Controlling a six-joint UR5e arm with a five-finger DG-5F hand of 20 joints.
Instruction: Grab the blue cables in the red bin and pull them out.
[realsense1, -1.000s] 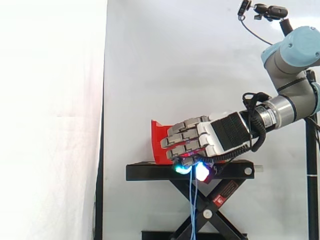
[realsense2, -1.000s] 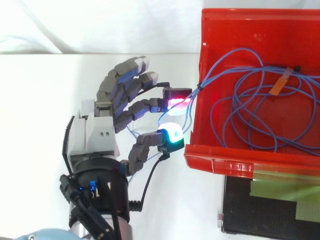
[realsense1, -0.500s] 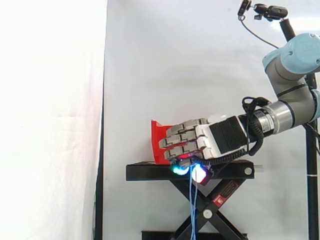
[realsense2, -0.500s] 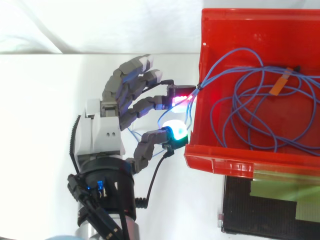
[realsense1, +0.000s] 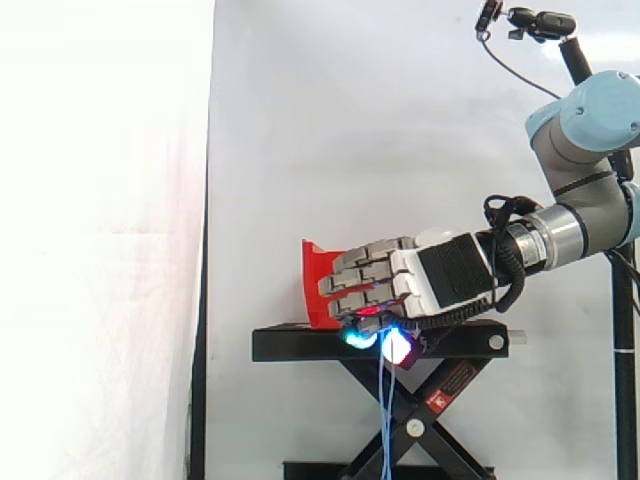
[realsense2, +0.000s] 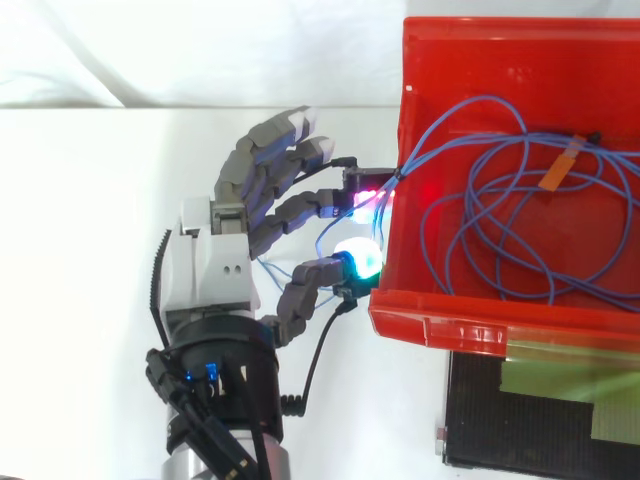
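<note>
My hand (realsense2: 215, 270) is closed in a pinch. Its glowing pads (realsense2: 358, 258) clamp a few strands of the blue cables (realsense2: 471, 212) just outside the near wall of the red bin (realsense2: 440, 330). In the side view my hand (realsense1: 430, 280) sits level with the bin, and loose strands hang from it past the top of the black stand (realsense1: 300, 343). From the pinch the strands climb over the wall and run into a loose coil on the bin floor, so the bulk lies straight ahead of my fingertips. I judge the pull must go back along my forearm, away from that wall. An orange tag (realsense2: 562, 165) is on one loop and a sticker (realsense1: 452, 385) is on the stand; I can read neither.
</note>
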